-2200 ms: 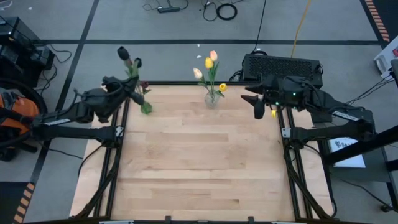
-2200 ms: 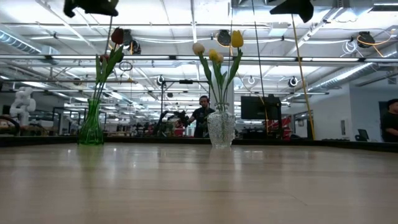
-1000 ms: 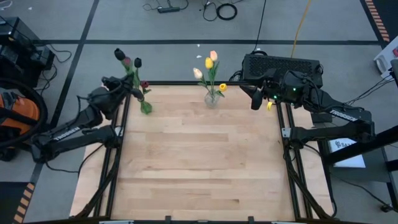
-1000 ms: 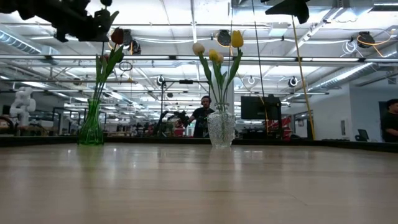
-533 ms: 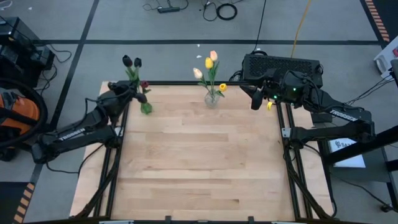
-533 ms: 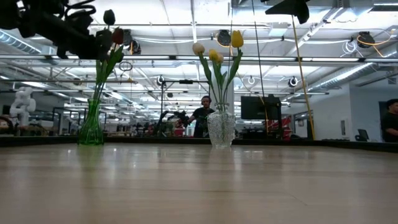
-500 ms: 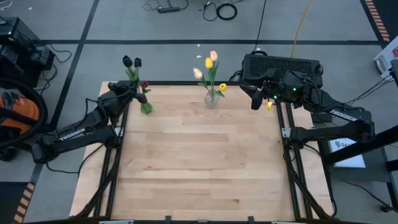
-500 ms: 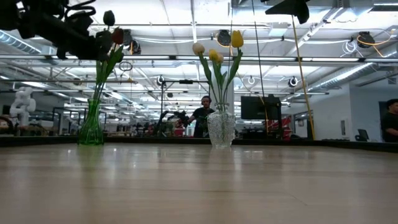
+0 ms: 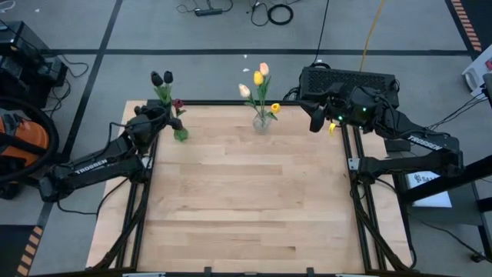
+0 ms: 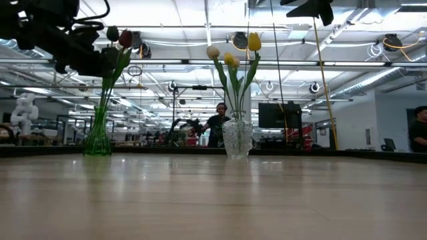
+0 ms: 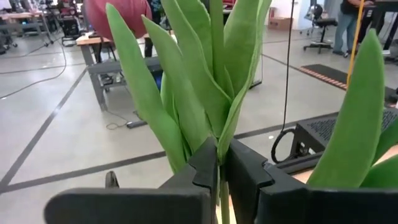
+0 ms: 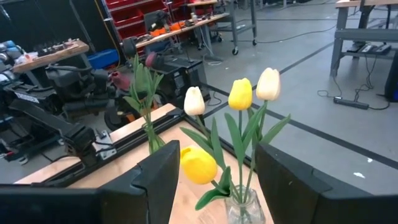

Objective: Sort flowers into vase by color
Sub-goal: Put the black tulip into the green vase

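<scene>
Our left pincer (image 11: 219, 168) is clamped narrow on a dark tulip (image 9: 156, 78) stem above the green vase (image 9: 181, 134) at the desk's (image 9: 246, 200) eleven o'clock; half a second ago the arm was in nearly the same place, and it has barely moved since (the stem now looks lined up over the vase mouth), so we judge lowering and release come next. The right pincer (image 12: 211, 186), wide, hovers near one o'clock beside the clear vase (image 9: 262, 122) holding yellow and cream tulips (image 9: 260, 77).
</scene>
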{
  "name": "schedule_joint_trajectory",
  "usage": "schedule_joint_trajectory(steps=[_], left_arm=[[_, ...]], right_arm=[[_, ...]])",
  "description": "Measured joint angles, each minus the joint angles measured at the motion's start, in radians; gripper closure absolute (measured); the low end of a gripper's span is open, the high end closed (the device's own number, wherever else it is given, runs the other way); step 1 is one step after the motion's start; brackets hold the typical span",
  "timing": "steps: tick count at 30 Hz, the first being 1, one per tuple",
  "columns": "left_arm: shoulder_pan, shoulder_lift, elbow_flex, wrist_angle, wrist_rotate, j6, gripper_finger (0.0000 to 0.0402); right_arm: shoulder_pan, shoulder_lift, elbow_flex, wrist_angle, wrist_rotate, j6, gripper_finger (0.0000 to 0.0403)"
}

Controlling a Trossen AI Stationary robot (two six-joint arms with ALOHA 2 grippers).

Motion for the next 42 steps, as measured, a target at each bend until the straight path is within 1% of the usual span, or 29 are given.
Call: schedule_joint_trajectory(steps=[3,6,10,14,17,22,25,27,30,34,37,42], left_arm=[[-0.001,0.000,0.000,-0.002,0.001,-0.015,0.0368],[-0.001,0.000,0.000,-0.009,0.007,-0.110,0.0367],[-0.001,0.000,0.001,-0.070,0.099,-0.129,0.0366],[-0.001,0.000,0.001,-0.126,0.163,-0.142,0.0362],[-0.001,0.000,0.001,-0.135,0.186,-0.159,0.0340],[-0.001,0.000,0.001,-0.135,0.187,-0.159,0.0275],[-0.001,-0.001,0.001,-0.130,0.185,-0.160,0.0246],[-0.001,-0.001,0.013,-0.141,0.209,-0.159,0.0237],[-0.001,-0.001,0.054,-0.155,0.288,-0.151,0.0234],[-0.001,-0.001,0.103,-0.172,0.357,-0.069,0.0234],[-0.001,-0.004,0.154,-0.251,0.360,-0.053,0.0234],[-0.001,-0.017,0.250,-0.475,0.360,-0.078,0.0233]], right_arm=[[-0.007,0.000,0.000,0.001,0.000,-0.004,0.0202],[-0.007,0.000,0.000,0.002,0.000,-0.005,0.0202],[-0.007,0.000,0.000,0.002,0.000,-0.005,0.0202],[-0.007,0.000,0.000,0.002,0.000,-0.005,0.0202],[-0.007,0.000,0.000,0.002,0.000,-0.005,0.0202],[-0.007,0.011,0.000,0.003,-0.005,-0.005,0.0202],[-0.007,0.022,0.000,0.002,-0.005,-0.005,0.0202],[-0.007,0.030,0.000,0.001,-0.005,-0.005,0.0202],[-0.007,0.043,0.000,0.001,-0.005,-0.005,0.0202],[-0.007,0.058,0.000,0.001,-0.007,-0.005,0.0202],[-0.007,0.067,0.000,0.001,-0.008,-0.005,0.0202],[-0.007,0.074,0.000,0.000,-0.009,-0.005,0.0202]])
